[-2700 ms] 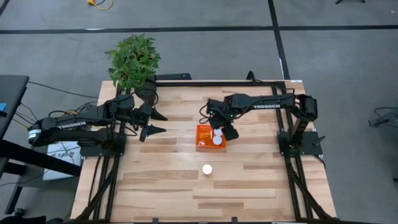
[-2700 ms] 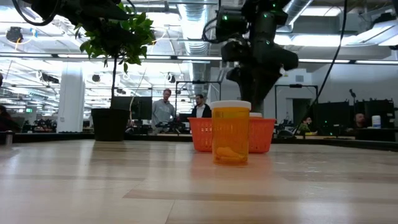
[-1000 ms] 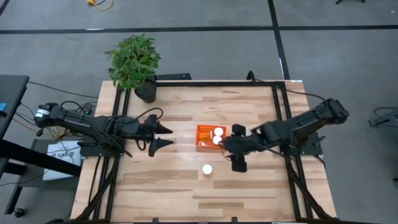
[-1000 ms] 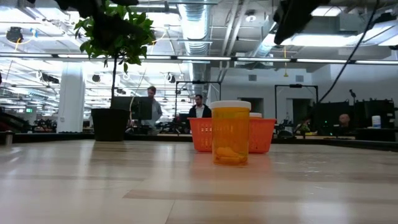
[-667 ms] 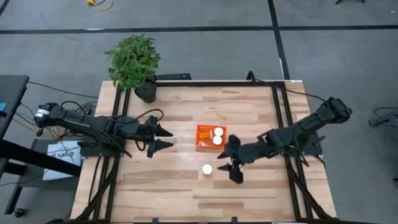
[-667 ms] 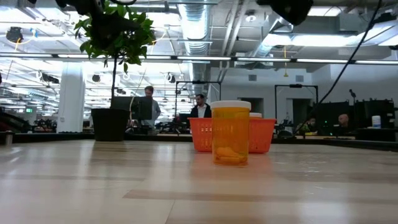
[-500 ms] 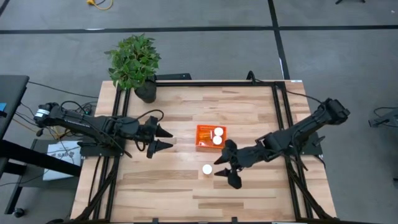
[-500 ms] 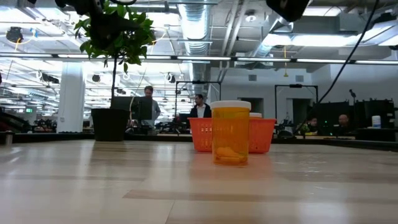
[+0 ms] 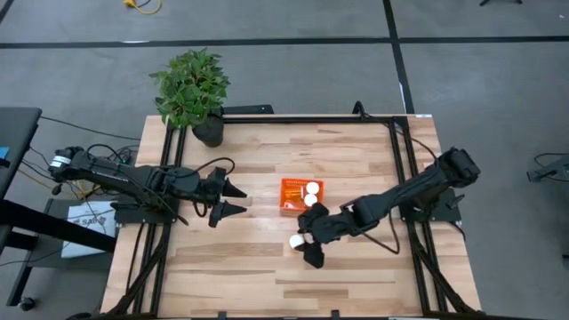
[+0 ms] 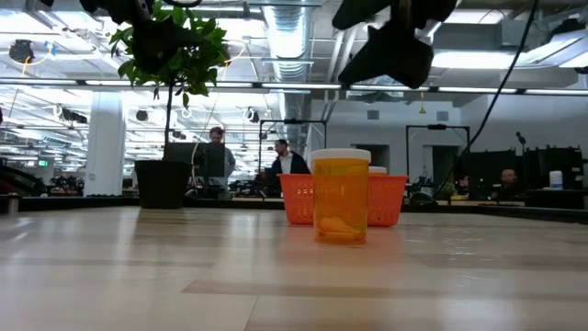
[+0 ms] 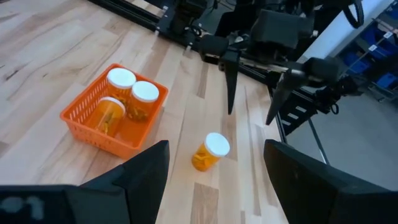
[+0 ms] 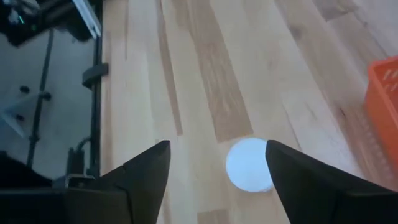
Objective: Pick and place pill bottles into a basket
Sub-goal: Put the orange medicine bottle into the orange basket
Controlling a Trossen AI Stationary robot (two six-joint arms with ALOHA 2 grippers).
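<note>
One pill bottle, orange with a white cap, stands upright on its base on the wooden table, nearer than the orange basket. It also shows in the low view, the left wrist view and the right wrist view. The basket holds three bottles, two upright and one lying down. My right gripper is open and hovers above the lone bottle, just to its right, touching nothing. In the low view, my right gripper is well above the cap. My left gripper is open and empty, left of the basket.
A potted plant stands at the table's far left corner. The basket's rim lies close to the lone bottle. Bare wood lies toward the near edge and the left. People stand in the room beyond the table.
My right gripper has gone from beside the basket toward the table's near edge and left, and higher, ending open over the lone bottle. The bottle and basket have not moved.
</note>
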